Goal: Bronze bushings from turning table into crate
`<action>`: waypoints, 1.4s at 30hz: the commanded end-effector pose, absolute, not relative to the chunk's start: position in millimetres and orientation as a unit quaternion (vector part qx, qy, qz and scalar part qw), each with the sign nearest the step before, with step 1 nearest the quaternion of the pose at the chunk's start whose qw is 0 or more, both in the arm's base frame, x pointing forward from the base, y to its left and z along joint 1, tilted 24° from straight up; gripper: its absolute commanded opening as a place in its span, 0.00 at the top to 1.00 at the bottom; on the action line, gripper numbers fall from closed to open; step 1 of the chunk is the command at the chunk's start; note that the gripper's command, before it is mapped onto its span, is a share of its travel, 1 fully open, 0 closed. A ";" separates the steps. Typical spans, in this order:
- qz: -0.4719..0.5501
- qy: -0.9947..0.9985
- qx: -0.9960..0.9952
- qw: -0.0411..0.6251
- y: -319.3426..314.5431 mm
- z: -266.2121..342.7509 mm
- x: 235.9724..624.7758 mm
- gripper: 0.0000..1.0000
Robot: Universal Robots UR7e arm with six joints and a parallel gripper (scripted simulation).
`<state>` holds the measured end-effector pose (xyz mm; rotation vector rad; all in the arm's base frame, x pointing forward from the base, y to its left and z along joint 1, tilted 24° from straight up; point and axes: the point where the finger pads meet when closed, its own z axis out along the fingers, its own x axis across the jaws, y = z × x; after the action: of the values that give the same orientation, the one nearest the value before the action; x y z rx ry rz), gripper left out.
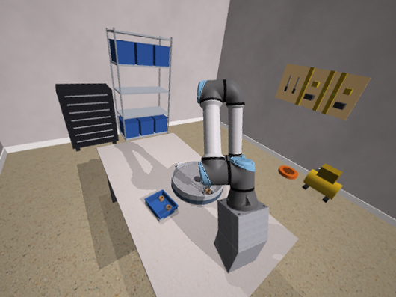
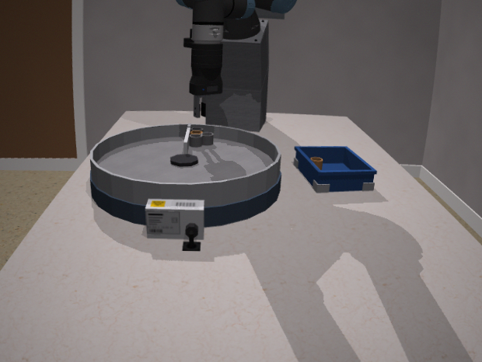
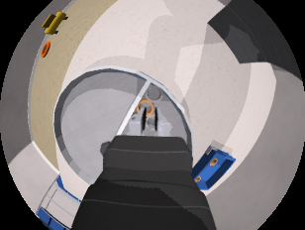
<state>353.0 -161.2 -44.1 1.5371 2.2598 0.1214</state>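
Note:
My gripper [image 2: 200,114] [image 3: 150,112] is partly open and empty, fingers down, a little above the bushings on the turning table [image 1: 183,189] [image 2: 233,191] [image 3: 86,126]. One bronze bushing [image 2: 196,132] [image 3: 139,105] stands there among steel bushings. One steel bushing [image 2: 197,128] [image 3: 154,88] is behind it in the exterior view; a nearer steel bushing [image 2: 195,141] and another steel bushing [image 2: 207,140] are partly hidden by the fingers in the wrist view. The blue crate [image 1: 150,208] [image 2: 344,182] [image 3: 221,173] holds two bronze bushings; the exterior view shows only one.
A pale bar [image 2: 186,140] [image 3: 131,113] crosses from the turning table's hub [image 2: 183,160] to its wall, beside the bushings. The raised wall surrounds the disc. A white labelled box [image 2: 174,227] and a small black stand [image 2: 191,236] are at the turning table's front in the exterior view.

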 end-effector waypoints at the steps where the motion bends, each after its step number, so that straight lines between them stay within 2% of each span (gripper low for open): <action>1: 0.043 0.809 0.550 0.203 -162.0 -47.5 354.7 0.60; 42: 0.044 0.809 0.550 0.202 -166.3 -73.6 365.3 0.60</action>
<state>364.9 -166.1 -73.6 1.5360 2.2613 0.1222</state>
